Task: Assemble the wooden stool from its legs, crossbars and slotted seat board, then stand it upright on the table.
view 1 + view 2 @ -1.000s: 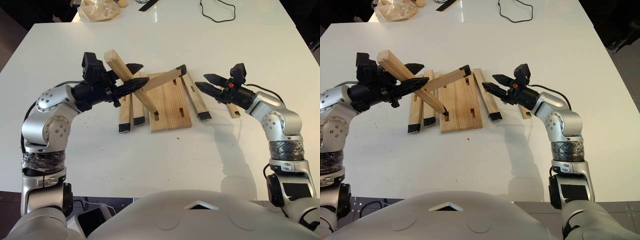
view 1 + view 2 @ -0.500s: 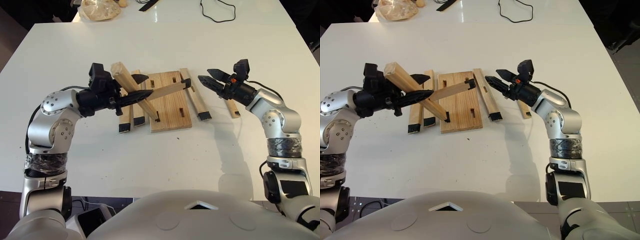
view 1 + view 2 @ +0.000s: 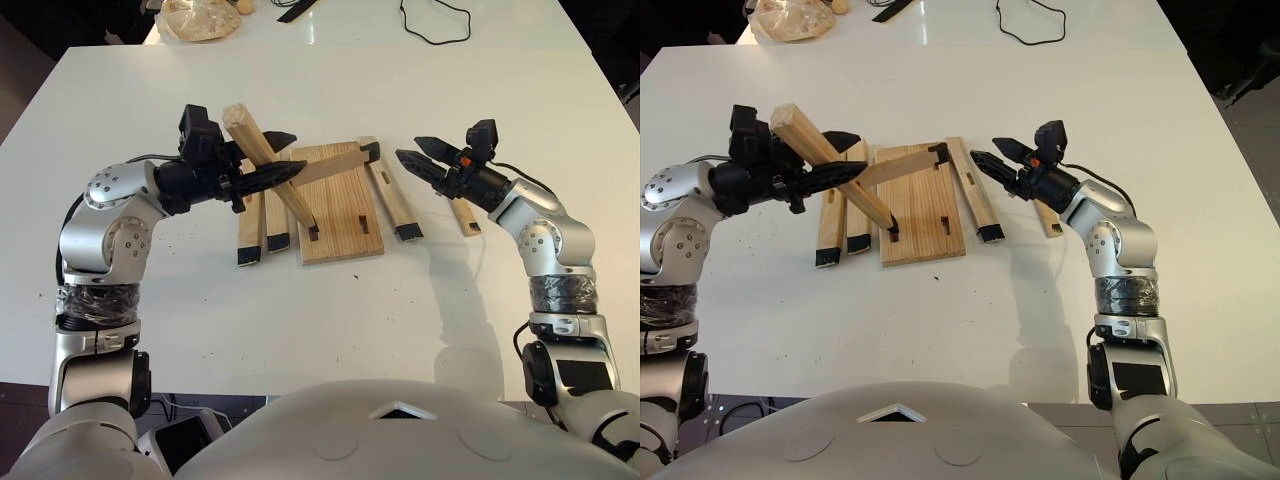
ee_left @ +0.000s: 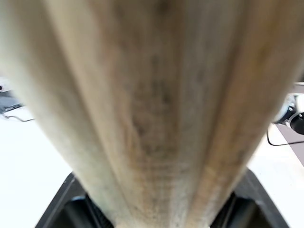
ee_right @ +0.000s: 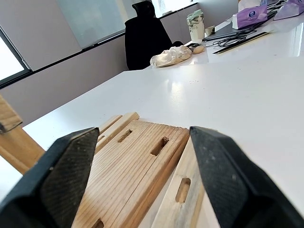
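Observation:
My left gripper (image 3: 268,165) is shut on a wooden leg (image 3: 270,170) that stands tilted, its lower end at a slot of the seat board (image 3: 345,210). The leg's face is close up in the left wrist view (image 4: 152,114). A black-tipped crossbar is joined to the held leg and sticks out above the board. Two more legs (image 3: 262,228) lie left of the board and one leg (image 3: 392,198) lies along its right edge. My right gripper (image 3: 993,155) hovers open just right of that leg, aimed at the board (image 5: 137,161). A short crossbar (image 3: 466,220) lies under the right forearm.
The white table (image 3: 330,330) has free room in front of the parts and to both sides. A clear plastic bag (image 3: 200,18) and a black cable (image 3: 435,25) lie at the far edge. A dark chair (image 5: 145,33) stands beyond the table.
The left gripper tipped the held leg lower, then raised it again, its foot staying at the slot; the joined crossbar rocked with it. The right gripper drew back slightly and stayed open.

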Controlling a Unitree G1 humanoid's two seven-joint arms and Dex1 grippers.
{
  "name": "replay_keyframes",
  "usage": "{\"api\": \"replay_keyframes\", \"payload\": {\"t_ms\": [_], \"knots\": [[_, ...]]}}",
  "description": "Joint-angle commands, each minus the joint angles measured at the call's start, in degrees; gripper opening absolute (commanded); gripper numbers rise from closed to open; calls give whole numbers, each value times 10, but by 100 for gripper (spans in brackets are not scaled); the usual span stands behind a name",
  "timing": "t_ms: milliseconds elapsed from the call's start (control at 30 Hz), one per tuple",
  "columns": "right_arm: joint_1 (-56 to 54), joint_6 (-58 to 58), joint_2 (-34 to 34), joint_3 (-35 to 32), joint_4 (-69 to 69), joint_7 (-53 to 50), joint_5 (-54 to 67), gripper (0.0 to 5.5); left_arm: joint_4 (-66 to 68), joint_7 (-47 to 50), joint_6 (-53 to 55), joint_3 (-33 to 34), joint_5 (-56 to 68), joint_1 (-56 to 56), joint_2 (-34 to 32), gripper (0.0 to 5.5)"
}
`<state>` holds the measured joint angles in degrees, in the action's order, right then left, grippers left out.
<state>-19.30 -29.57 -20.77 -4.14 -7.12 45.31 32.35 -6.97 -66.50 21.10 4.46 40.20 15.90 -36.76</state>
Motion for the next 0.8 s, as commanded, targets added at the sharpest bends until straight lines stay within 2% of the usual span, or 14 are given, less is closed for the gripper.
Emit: {"api": "replay_keyframes", "payload": {"t_ms": [33,400,800], "knots": [[-17,5,-8,-9,-8,0,-7,350,-14,-5,11,-11,-9,-21,-4,204],[-43,22,-10,-13,-49,5,-22,350,-3,-20,4,-15,-22,-23,-25,204],[-41,21,-5,-29,-53,-4,-13,350,-31,-10,24,15,6,-13,-29,204]]}}
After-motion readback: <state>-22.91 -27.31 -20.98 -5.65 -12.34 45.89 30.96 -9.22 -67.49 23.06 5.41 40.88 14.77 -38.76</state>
